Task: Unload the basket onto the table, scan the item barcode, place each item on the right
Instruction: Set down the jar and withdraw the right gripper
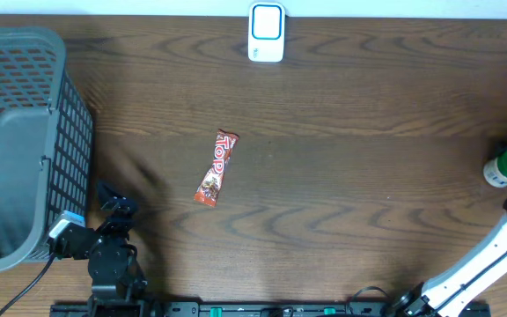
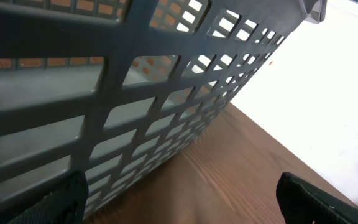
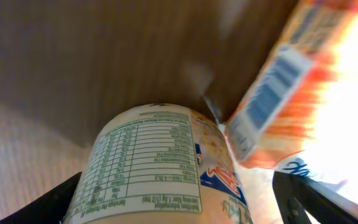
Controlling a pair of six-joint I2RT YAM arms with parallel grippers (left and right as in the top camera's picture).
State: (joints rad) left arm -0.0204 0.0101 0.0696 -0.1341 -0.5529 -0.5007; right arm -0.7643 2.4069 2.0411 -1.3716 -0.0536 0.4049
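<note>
Red-and-orange "Top" snack bar wrapper (image 1: pixel 216 168) lies flat mid-table, well below the white-and-blue scanner (image 1: pixel 266 33). Left gripper (image 2: pixel 185 202) gapes wide, holding nothing, just beside the grey plastic mesh basket (image 1: pixel 76 123). Right gripper (image 3: pixel 179 199) is spread loosely around a white label-printed cylindrical tub (image 3: pixel 148 162), unclamped.

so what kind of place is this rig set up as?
Probably a mock shop checkout on a lab bench: a white scanner-like device at the far edge of the wooden table, a grey plastic basket on the left, and a wrapped snack bar in the middle.
</note>
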